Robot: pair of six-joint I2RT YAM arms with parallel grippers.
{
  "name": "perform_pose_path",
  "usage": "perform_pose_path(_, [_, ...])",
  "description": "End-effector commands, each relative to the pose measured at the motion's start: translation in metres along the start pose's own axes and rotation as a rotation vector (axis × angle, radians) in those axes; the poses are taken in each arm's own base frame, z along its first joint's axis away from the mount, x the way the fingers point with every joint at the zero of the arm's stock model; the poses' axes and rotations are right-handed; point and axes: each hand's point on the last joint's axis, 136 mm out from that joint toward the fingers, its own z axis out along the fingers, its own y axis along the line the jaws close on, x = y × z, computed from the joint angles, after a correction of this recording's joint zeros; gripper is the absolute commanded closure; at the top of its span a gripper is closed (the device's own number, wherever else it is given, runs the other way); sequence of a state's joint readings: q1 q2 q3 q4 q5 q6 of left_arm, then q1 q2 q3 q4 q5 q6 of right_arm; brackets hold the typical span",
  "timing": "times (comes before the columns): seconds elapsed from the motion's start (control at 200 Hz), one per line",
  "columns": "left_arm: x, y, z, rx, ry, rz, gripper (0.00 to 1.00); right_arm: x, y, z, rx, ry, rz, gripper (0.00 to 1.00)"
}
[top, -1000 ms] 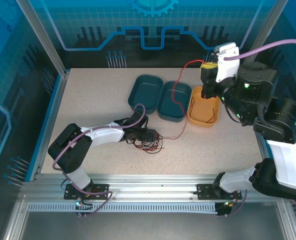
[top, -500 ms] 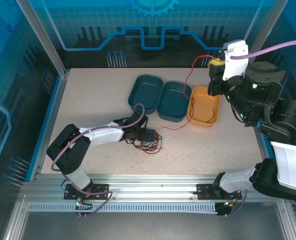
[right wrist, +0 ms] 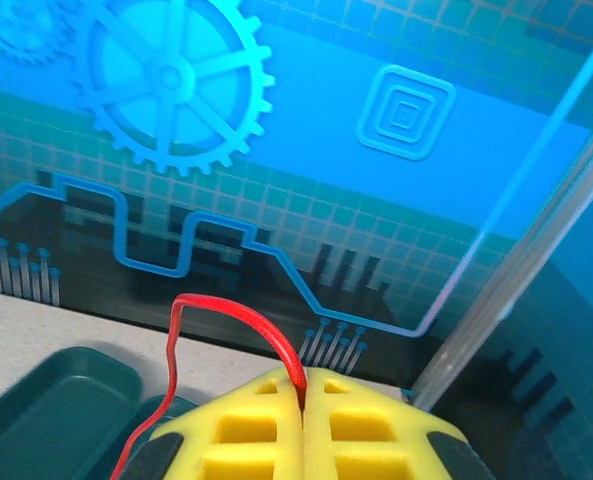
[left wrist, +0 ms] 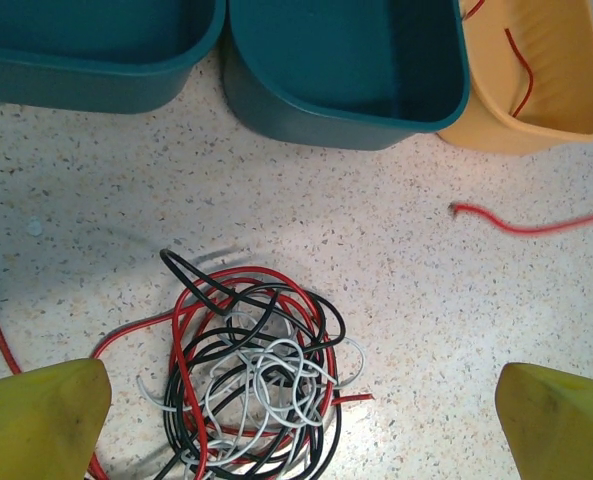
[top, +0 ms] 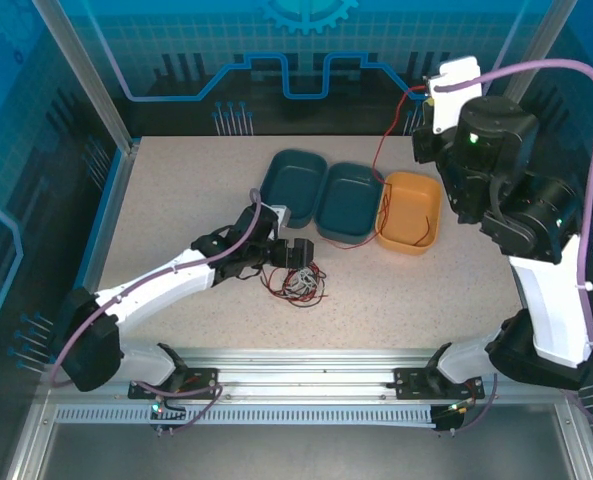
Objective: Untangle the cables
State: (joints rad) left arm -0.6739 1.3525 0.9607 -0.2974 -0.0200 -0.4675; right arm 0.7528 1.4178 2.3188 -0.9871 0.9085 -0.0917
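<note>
Where the top view shows the red cable [top: 378,155] hanging, the wrist view shows the right claw [right wrist: 303,395] pinching it; left claw [left wrist: 298,420] wide above the tangle [left wrist: 251,385].

I see the speckled counter [top: 176,200] carrying a teal tray [top: 291,180], a second teal tray [top: 348,202] and an orange tray [top: 423,205] in a row, the tangled cables [top: 298,285] nearer its front edge, and a red cable [left wrist: 526,224] end between.

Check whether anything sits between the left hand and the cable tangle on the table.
Nothing visible does. The left hand hangs open above the tangle, which lies on bare table right between its jaws. The teal trays sit beyond it, clear of the way down.
</note>
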Motion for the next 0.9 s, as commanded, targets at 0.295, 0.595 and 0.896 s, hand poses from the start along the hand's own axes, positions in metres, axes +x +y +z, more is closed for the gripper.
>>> perform_pose_path(0.295, [-0.008,0.019,-0.017,-0.062,-0.045,-0.004,0.01,0.010,-0.055,0.022,0.150,0.041,0.009,1.00])
perform_pose_path(0.595, [-0.011,0.028,-0.021,-0.072,-0.070,-0.027,0.01,0.048,-0.084,0.050,0.220,0.152,0.032,1.00])
perform_pose_path(0.896, [-0.009,0.037,-0.022,-0.083,-0.074,-0.052,0.01,0.084,-0.094,0.064,0.217,0.235,0.069,1.00])
